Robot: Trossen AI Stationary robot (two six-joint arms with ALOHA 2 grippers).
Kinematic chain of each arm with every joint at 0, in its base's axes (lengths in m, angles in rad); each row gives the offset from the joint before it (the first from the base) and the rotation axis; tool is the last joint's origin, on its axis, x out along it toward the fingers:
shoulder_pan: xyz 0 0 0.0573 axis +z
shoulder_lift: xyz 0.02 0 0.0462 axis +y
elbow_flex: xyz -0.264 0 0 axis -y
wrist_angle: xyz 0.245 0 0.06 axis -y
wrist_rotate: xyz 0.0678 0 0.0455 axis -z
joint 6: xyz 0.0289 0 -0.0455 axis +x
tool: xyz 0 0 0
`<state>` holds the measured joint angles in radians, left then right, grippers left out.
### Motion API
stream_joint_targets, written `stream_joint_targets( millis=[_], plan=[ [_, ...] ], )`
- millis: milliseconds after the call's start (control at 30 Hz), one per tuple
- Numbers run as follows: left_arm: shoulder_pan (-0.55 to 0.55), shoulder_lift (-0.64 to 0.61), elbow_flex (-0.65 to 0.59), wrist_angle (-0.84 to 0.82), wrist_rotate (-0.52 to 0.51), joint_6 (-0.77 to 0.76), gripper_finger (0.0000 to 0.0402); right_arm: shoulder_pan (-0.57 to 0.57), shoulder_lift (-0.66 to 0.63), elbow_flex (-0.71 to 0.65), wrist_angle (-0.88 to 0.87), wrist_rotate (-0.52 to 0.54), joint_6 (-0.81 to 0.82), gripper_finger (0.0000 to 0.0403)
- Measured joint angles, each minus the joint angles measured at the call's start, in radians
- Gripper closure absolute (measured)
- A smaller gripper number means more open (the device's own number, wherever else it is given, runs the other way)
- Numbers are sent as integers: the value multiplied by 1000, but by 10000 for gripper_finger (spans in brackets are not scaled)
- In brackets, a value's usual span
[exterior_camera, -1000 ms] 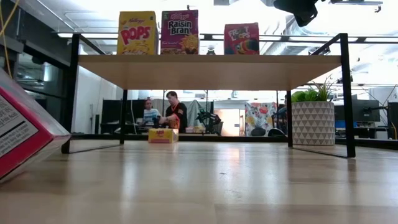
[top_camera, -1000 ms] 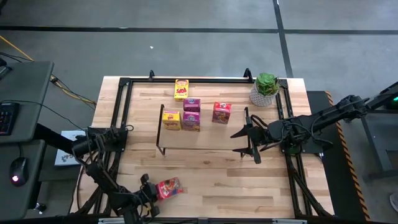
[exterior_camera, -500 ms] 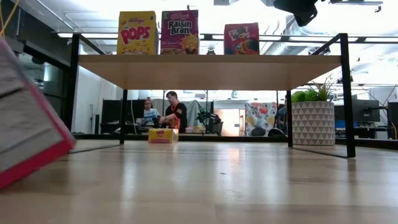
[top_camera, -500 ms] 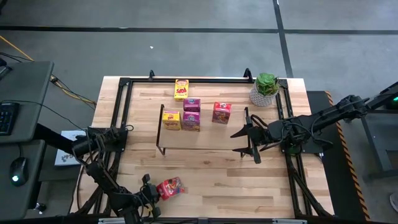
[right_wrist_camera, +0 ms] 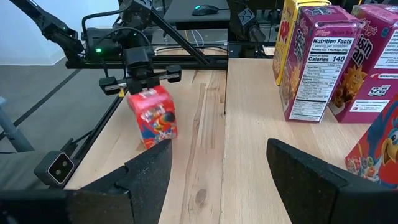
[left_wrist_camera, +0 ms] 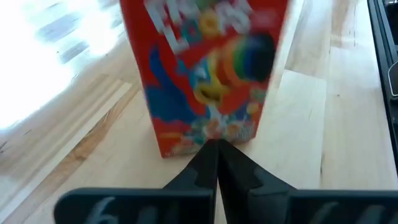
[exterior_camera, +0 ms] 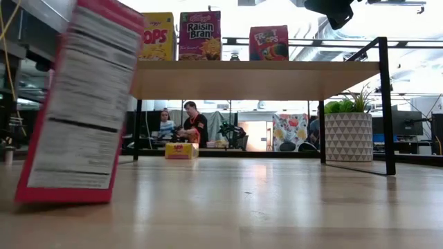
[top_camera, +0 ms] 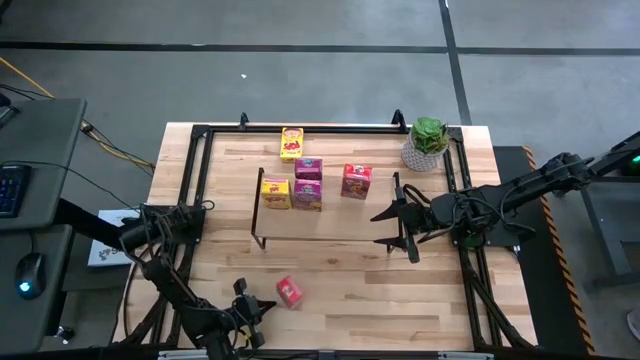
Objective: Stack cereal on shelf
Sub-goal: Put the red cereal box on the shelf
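Since a second ago our left gripper (top_camera: 256, 311) has tipped the red cereal box (top_camera: 289, 292) from lying flat to upright on the table (top_camera: 340, 290). Jaws fully shut, tips at its base, holding nothing. Box sits just ahead, long axis vertical, near-left of the shelf (top_camera: 330, 222). Glossy cardboard, sharp edges. Right gripper (top_camera: 402, 228) waits open by the shelf's right end.

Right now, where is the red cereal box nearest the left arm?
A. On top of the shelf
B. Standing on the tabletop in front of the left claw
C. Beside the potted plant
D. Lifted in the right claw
B: the red cereal box stands on the tabletop just in front of the shut left claw, clear of the shelf.
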<state>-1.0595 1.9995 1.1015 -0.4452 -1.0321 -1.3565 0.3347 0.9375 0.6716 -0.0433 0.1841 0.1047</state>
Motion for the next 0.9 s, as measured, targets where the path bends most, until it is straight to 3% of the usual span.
stream_joint_targets(
  millis=[667, 767, 900],
  plan=[
    [13, -1, 0, -4, -26, 61, 401, 0, 34, 0, 52, -1, 49, 147],
    [13, -1, 0, -4, -25, 75, 401, 0, 105, 0, 165, -60, 61, 147],
    [13, -3, 0, -6, -1, 81, 401, 15, 242, 0, 377, -224, 25, 147]
  ],
)
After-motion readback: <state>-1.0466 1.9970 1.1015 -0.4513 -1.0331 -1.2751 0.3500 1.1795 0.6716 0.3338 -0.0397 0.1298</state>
